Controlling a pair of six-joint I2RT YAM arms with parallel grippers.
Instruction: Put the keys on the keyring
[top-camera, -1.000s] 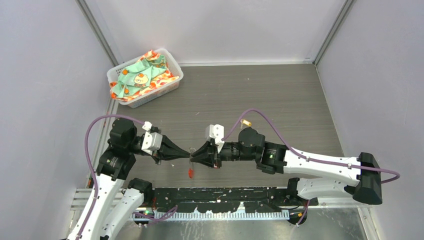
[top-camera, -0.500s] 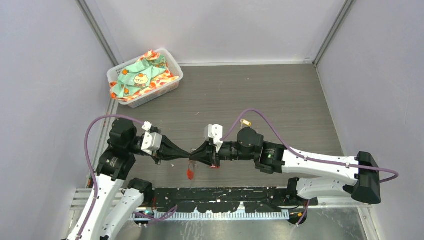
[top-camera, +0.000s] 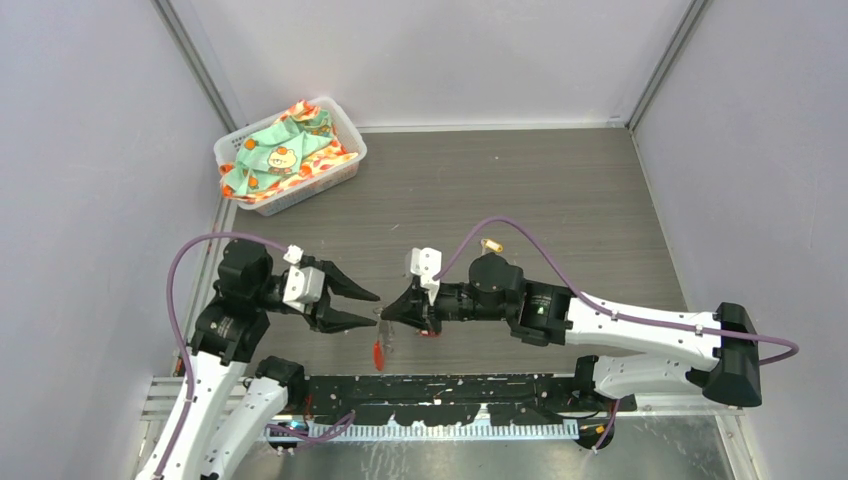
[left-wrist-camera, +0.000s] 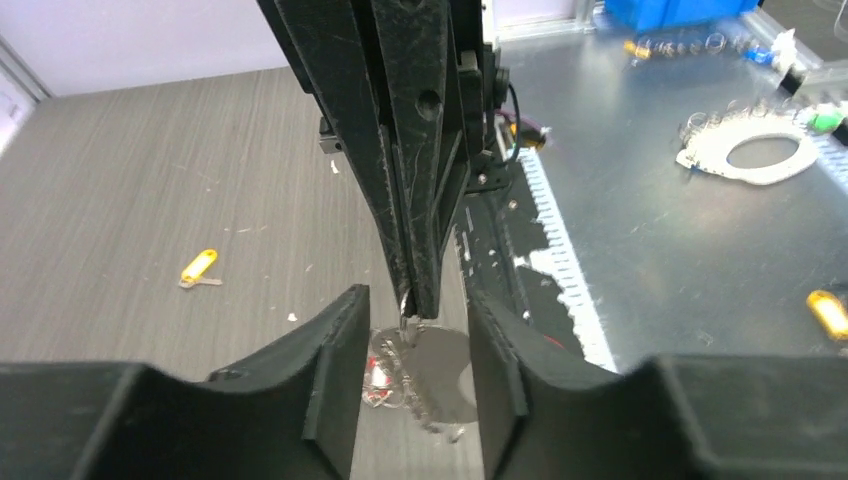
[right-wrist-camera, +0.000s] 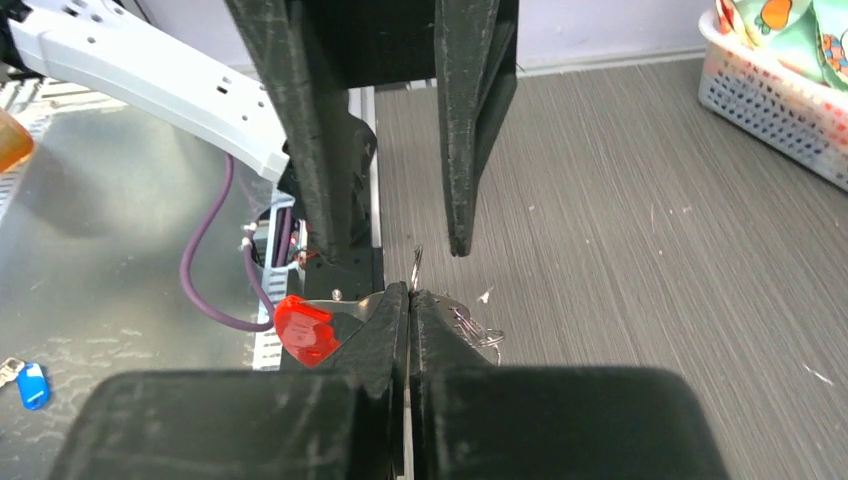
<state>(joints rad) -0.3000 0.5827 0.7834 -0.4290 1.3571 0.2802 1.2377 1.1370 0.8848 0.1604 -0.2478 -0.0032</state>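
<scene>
My right gripper (top-camera: 386, 312) (right-wrist-camera: 410, 292) is shut on the thin silvery keyring (right-wrist-camera: 474, 331), held high above the table near its front edge. A short wire end sticks out past its tips. The ring's beaded chain (left-wrist-camera: 412, 378) dangles under them. A red plastic tag (top-camera: 379, 351) (right-wrist-camera: 304, 331) hangs from the ring. My left gripper (top-camera: 375, 305) (left-wrist-camera: 413, 330) is open, its fingers (left-wrist-camera: 338, 375) on either side of the right gripper's tips, touching nothing. The yellow-tagged key (top-camera: 491, 245) (left-wrist-camera: 198, 267) lies alone on the table behind the right arm.
A white basket (top-camera: 333, 176) with patterned cloth stands at the back left. A black rail (top-camera: 450, 388) with a metal ledge runs along the front edge. Grey walls close in both sides.
My left gripper, shut tip to tip with the right gripper before, has opened. The right gripper still holds the ring, and the red tag hangs lower.
</scene>
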